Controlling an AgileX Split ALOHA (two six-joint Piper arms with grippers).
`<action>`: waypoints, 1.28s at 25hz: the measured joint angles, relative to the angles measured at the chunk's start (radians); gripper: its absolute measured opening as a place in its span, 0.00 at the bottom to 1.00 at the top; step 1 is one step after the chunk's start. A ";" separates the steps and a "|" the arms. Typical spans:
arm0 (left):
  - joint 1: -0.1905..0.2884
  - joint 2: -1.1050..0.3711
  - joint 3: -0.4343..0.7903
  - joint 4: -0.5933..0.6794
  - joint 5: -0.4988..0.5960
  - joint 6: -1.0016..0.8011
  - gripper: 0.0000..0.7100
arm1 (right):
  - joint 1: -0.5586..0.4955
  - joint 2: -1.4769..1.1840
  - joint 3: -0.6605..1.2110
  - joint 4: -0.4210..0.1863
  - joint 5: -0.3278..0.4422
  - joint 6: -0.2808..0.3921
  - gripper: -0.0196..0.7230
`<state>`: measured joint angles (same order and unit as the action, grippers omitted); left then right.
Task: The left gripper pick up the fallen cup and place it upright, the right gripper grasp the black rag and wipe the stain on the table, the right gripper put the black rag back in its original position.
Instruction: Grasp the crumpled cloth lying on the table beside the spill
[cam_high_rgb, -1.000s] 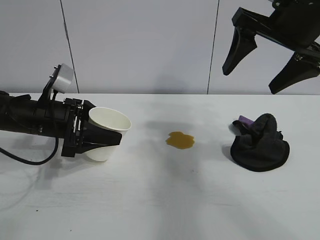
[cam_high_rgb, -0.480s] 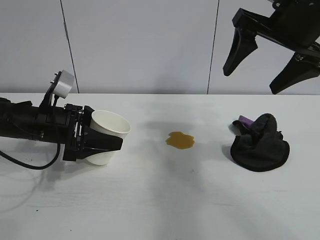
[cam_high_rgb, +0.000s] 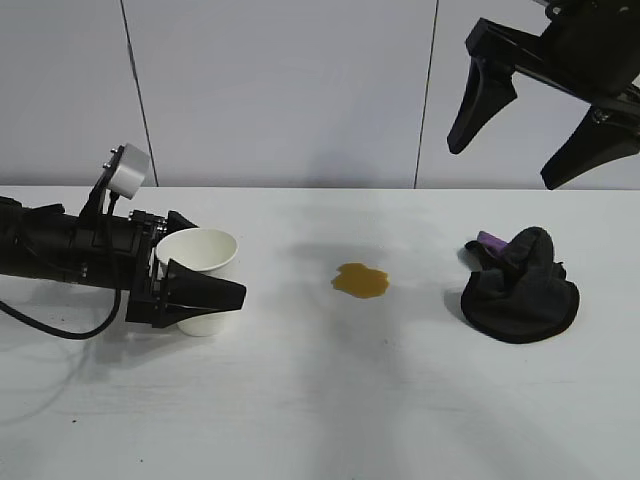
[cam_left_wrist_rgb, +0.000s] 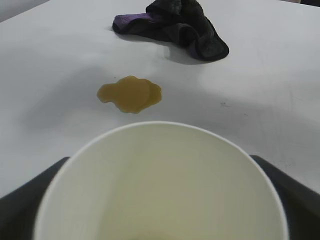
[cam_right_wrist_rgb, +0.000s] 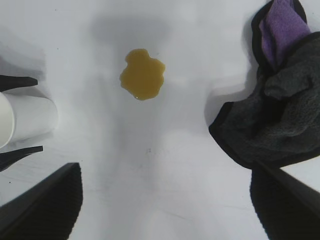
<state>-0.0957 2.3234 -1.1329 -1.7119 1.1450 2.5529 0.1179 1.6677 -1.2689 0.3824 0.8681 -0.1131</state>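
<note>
The white cup (cam_high_rgb: 197, 281) stands upright on the table (cam_high_rgb: 330, 400) at the left. My left gripper (cam_high_rgb: 215, 265) reaches in low from the left and is open around the cup, one finger on each side. In the left wrist view the cup's open mouth (cam_left_wrist_rgb: 160, 190) fills the space between the fingers. The yellowish-brown stain (cam_high_rgb: 360, 281) lies at the table's middle. The black rag (cam_high_rgb: 520, 285) with a purple patch lies at the right. My right gripper (cam_high_rgb: 500, 165) hangs open and empty high above the rag.
Bare white tabletop lies between the cup, the stain and the rag. A grey panelled wall (cam_high_rgb: 280, 90) stands behind the table. A black cable (cam_high_rgb: 60, 330) trails from the left arm onto the table.
The left gripper has turned the cup from tilted to upright and lowered it onto the table, shifting slightly left. The right arm has not moved.
</note>
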 joint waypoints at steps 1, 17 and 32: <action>0.000 -0.012 0.001 0.000 0.000 -0.002 0.97 | 0.000 0.000 0.000 0.000 0.000 -0.001 0.88; 0.028 -0.215 0.003 0.103 -0.027 -0.472 0.98 | 0.000 0.000 0.000 -0.004 0.005 -0.018 0.88; -0.040 -0.606 -0.037 0.884 -0.463 -1.918 0.98 | 0.000 0.000 0.000 -0.028 0.012 -0.075 0.88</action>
<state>-0.1352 1.7170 -1.1697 -0.8282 0.6816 0.6345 0.1179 1.6677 -1.2689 0.3547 0.8797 -0.1879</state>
